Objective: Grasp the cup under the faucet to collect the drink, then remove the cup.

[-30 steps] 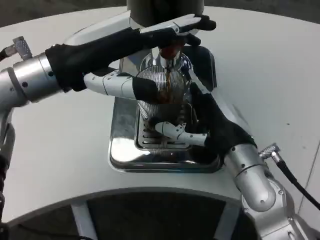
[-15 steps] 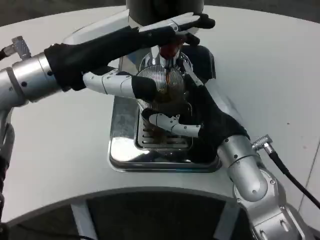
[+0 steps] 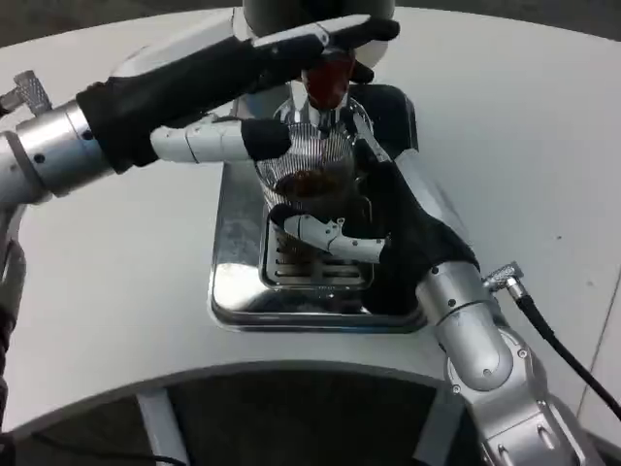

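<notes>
A white table (image 3: 524, 126) carries a drip tray (image 3: 238, 291) (shiny metal).

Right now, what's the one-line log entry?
right hand holds cup | cup under faucet, dark drink inside | left hand on faucet | tray below

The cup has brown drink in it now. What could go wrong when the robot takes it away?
The cup is see-through, ribbed and holds drink, so it might slip or tip in the right hand and spill onto the tray. The left hand rests up by the red faucet; if that is not closed, drink could drip on after the cup leaves. The cup sits close under the faucet, so lifting could bump it.
</notes>
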Action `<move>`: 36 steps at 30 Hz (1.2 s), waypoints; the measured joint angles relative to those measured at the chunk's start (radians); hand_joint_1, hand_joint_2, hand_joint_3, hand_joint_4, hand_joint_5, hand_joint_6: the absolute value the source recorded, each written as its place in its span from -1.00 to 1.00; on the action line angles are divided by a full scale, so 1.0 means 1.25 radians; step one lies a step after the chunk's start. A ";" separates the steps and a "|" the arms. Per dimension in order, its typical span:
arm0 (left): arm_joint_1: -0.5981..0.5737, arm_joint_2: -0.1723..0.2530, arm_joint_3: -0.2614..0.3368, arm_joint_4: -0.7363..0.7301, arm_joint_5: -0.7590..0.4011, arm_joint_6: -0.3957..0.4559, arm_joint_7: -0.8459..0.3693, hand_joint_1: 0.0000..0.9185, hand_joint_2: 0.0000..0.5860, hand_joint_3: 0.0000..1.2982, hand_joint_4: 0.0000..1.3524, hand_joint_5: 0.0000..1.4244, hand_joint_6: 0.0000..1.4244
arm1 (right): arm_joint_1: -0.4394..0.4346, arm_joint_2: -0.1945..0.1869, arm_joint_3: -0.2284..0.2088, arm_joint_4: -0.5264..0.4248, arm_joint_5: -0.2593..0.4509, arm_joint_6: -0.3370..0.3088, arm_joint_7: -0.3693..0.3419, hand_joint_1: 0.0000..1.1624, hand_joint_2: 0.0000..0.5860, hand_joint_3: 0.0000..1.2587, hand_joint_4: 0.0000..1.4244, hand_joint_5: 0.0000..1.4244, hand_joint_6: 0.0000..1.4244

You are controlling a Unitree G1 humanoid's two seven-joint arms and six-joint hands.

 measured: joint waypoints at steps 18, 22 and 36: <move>0.034 -0.021 0.084 -0.100 -0.083 0.252 -0.023 -1.00 -0.86 -0.77 -0.84 -0.66 -0.80 | -0.004 0.014 0.013 -0.004 -0.010 -0.002 -0.035 0.23 -0.32 -0.73 -0.92 -1.00 -1.00; 0.040 -0.021 0.089 -0.108 -0.083 0.261 -0.022 -1.00 -0.86 -0.77 -0.83 -0.66 -0.79 | -0.004 0.018 0.014 -0.007 -0.019 -0.001 -0.041 0.27 -0.33 -0.68 -0.84 -1.00 -1.00; 0.078 -0.020 0.139 -0.141 -0.084 0.323 0.011 -1.00 -0.86 -0.75 -0.81 -0.63 -0.75 | 0.004 0.035 0.015 -0.016 -0.050 0.003 -0.090 0.41 -0.34 -0.25 -0.25 -0.43 -0.71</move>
